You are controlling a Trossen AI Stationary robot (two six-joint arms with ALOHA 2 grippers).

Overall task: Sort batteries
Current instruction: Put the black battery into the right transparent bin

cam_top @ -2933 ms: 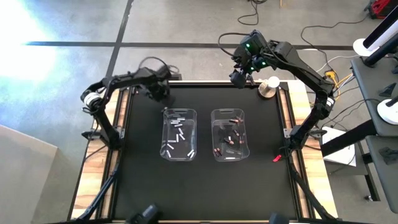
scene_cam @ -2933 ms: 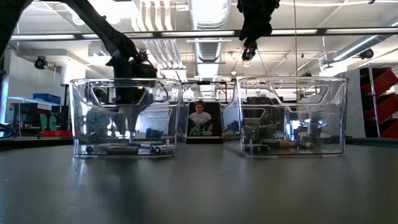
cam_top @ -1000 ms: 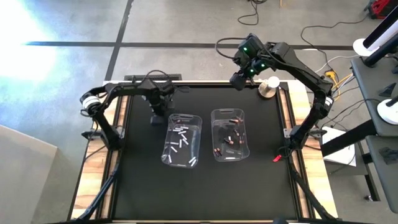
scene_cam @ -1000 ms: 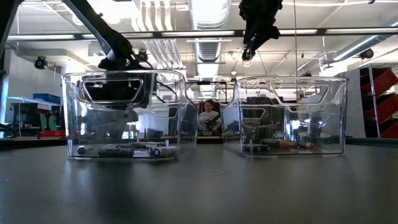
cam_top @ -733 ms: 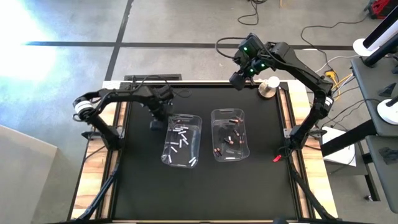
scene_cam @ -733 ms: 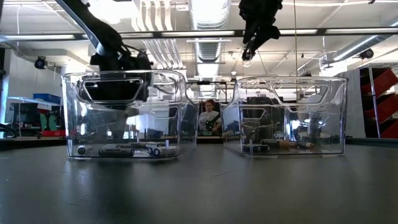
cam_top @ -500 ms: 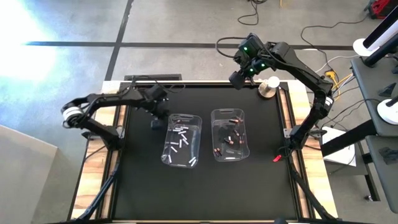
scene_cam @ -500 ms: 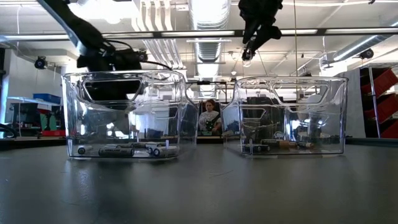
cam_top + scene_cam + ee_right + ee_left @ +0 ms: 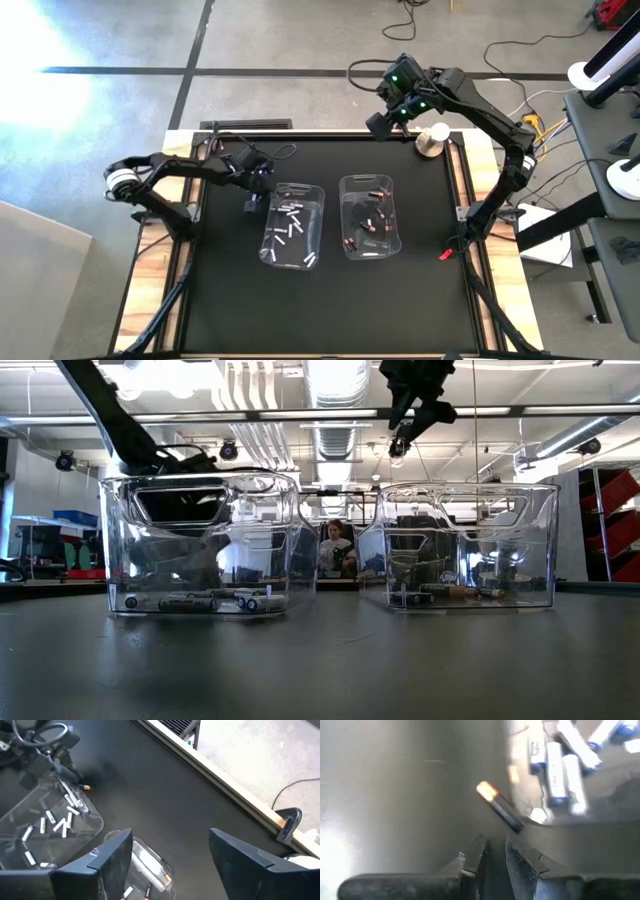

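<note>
Lying outside two bins (image 9: pixel 372 186): one dark battery (image 9: pixel 500 810).

black table (image 9: pixel 220 290), 2 clear bins (image 9: pixel 292 227) (image 9: pixel 370 215), loose dark battery (image 9: pixel 499 807) beside left bin

Two bins stand side by side mid-table: left bin (image 9: pixel 291 226), right bin (image 9: pixel 370 215), with a narrow gap between them. The mat (image 9: pixel 330 310) in front of the bins is open. The left gripper (image 9: pixel 251 204) occupies the left bin's far-left corner. A dark battery (image 9: pixel 499 811) lies against that corner, outside the wall.
</note>
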